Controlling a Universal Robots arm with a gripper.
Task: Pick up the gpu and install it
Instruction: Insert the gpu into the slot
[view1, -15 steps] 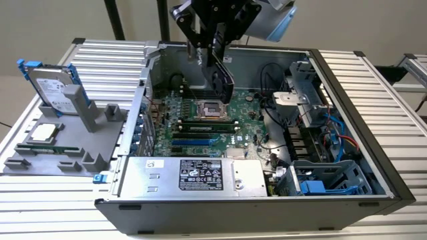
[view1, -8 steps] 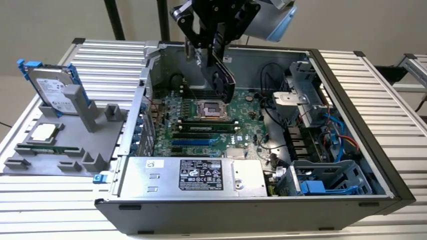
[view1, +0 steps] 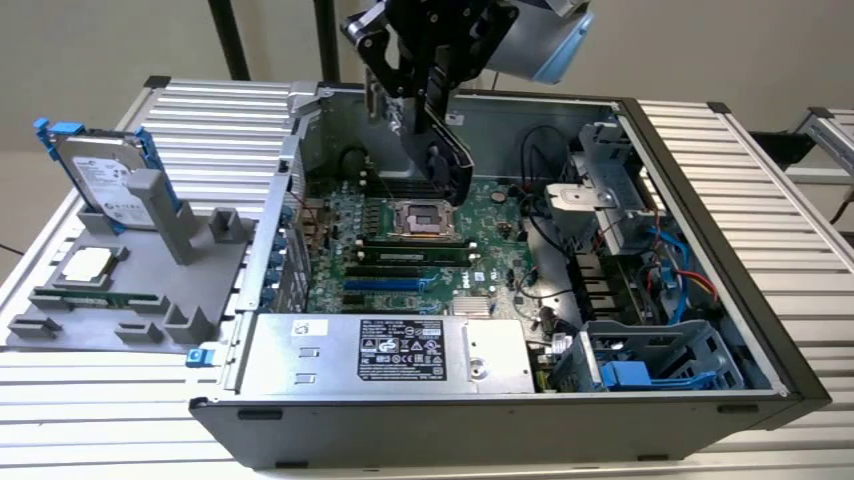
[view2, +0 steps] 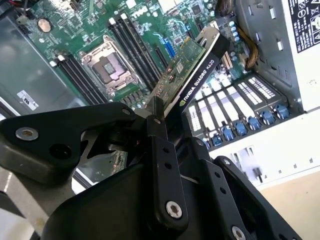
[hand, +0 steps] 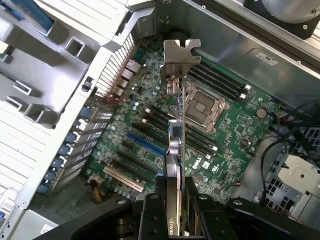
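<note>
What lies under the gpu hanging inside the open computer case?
The green motherboard, with its processor socket and long slots. The gpu and hand hide the strip directly beneath.

Exterior view high, angled down on case (view1: 467, 435), both wrist views close over its motherboard (hand: 235, 135) (shared)

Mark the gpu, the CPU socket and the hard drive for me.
gpu (hand: 180, 57): first wrist view, on its silver bracket.
CPU socket (view1: 424, 218): exterior view, socket centre.
hard drive (view1: 102, 178): exterior view, on its silver face.

The gripper (view1: 424, 105) holds the gpu (view1: 450, 168), apparently edge-down, above the motherboard (view1: 497, 215).
</note>
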